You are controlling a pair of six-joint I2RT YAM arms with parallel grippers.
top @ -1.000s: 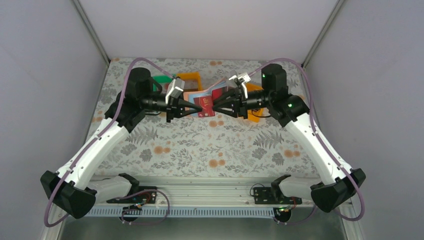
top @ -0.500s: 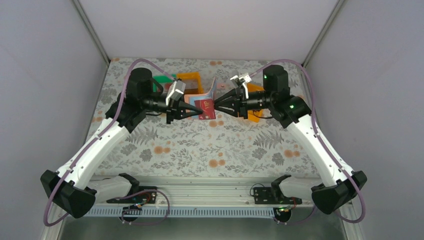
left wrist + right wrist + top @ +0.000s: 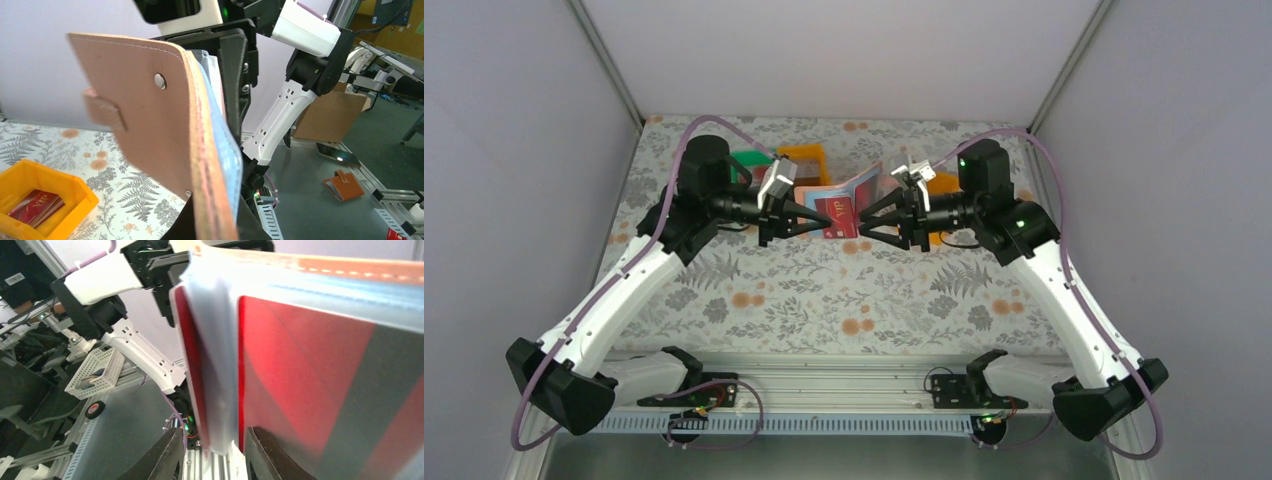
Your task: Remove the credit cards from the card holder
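The card holder [image 3: 865,186] hangs open above the table's far middle, and my left gripper [image 3: 827,221] is shut on its edge. In the left wrist view its brownish-pink cover [image 3: 150,120] and blue sleeves [image 3: 226,145] rise from between my fingers [image 3: 252,226]. A dark red credit card [image 3: 840,213] shows in a sleeve. My right gripper [image 3: 864,226] faces it from the right, open. In the right wrist view a pale sleeve [image 3: 212,385] with a red card edge hangs between the spread fingers [image 3: 165,455], and a red card [image 3: 300,385] sits in the sleeve beside it.
An orange bin [image 3: 75,186] on the floral table holds dark red cards [image 3: 37,206]. Behind the arms stand a green bin [image 3: 746,160] and orange bins [image 3: 807,160], one partly behind the right gripper [image 3: 940,184].
My right gripper has drawn back to the right and opened wider. The holder's free flap has swung toward the right. The left gripper holds as before.
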